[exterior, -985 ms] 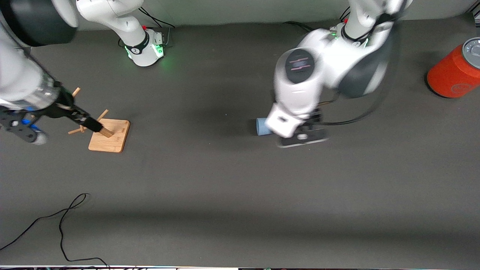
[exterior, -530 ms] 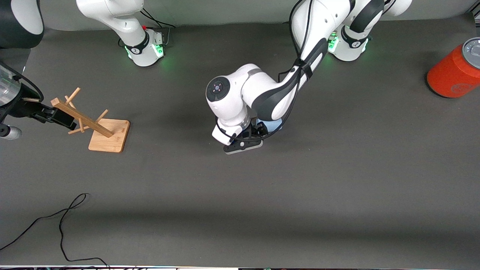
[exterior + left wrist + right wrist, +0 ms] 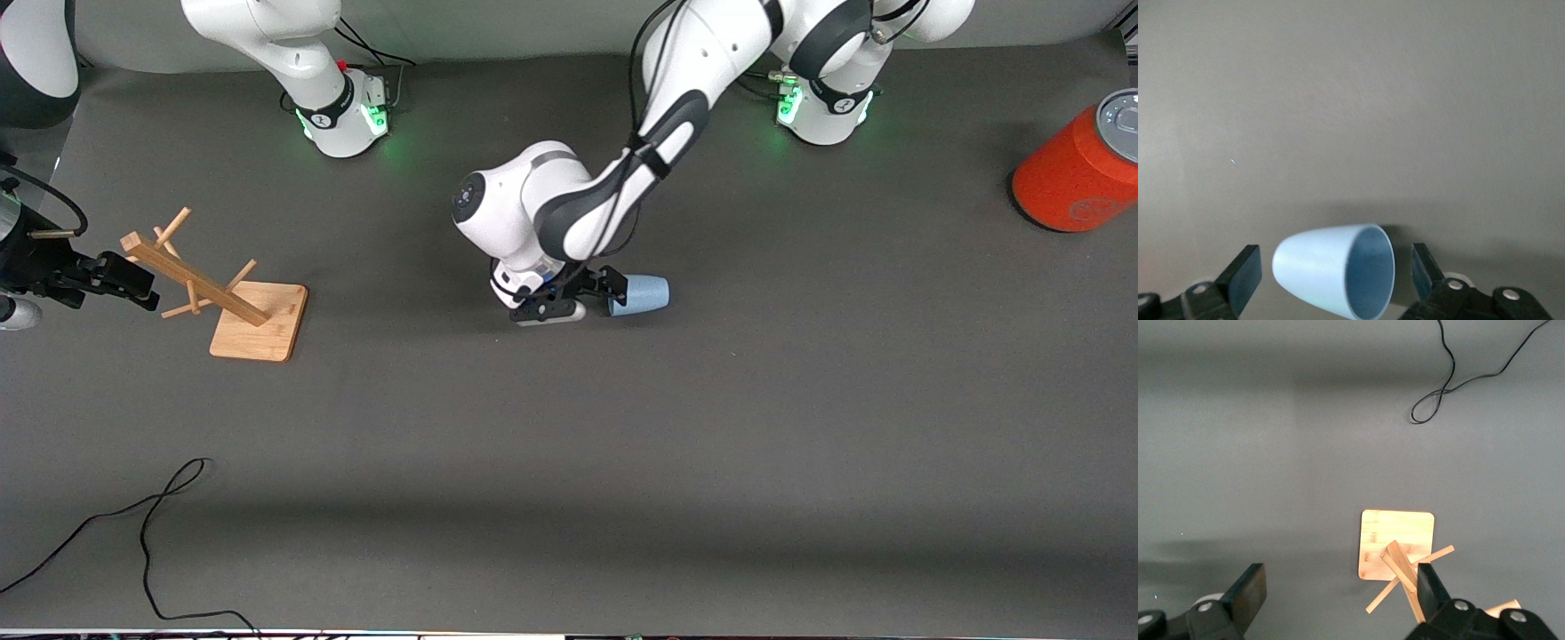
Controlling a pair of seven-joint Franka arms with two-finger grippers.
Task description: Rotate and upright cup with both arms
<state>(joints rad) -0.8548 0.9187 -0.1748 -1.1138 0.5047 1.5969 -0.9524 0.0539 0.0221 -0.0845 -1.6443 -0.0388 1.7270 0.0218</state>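
Cup [image 3: 640, 294] between left claw's [image 3: 594, 293] fingers [image 3: 1243, 279].

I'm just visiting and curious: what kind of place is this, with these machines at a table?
Probably a robotics lab test bench: two white arms on green-lit bases share a grey-covered table bearing only props, a tipped blue cup, a wooden peg rack and an orange can.

Left arm swings toward the right arm's end of the desk; its elbow no longer covers the small light-blue plastic cup [image 3: 642, 294]. Left claw [image 3: 594, 292], previously at the cup's end toward the left arm, now sits at the rim end toward the right arm, fingers wide either side of the lying cup. Cup now shows almost fully. Right claw [image 3: 133, 283] pulls back from the wooden peg stand [image 3: 233, 302], now just beside its top peg.
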